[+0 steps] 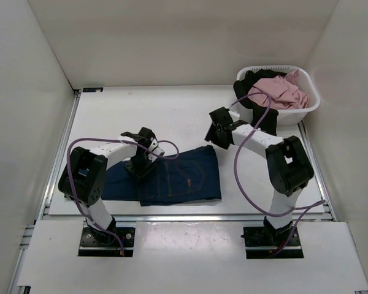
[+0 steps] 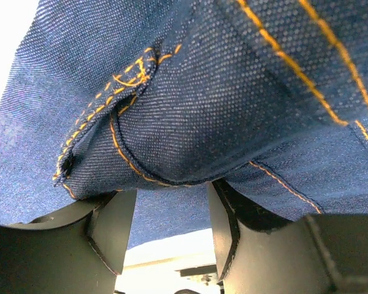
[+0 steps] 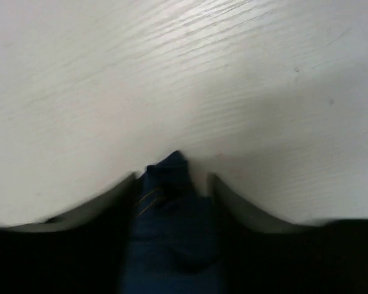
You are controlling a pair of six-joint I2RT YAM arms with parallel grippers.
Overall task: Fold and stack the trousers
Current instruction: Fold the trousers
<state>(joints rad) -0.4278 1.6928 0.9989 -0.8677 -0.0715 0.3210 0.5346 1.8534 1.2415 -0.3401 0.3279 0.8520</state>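
Dark navy denim jeans [image 1: 184, 177], stitched in orange and folded into a rough rectangle, are laid flat near the front edge of the white, faintly grained table [image 1: 165, 110]. A thick seamed fold lies at the parted fingertips of the left gripper [image 2: 172, 190], whose arm is bent low over the cloth. A peaked denim corner is framed by the right gripper [image 3: 172, 177], its arm raised at the jeans' far right corner. That corner is not gripped.
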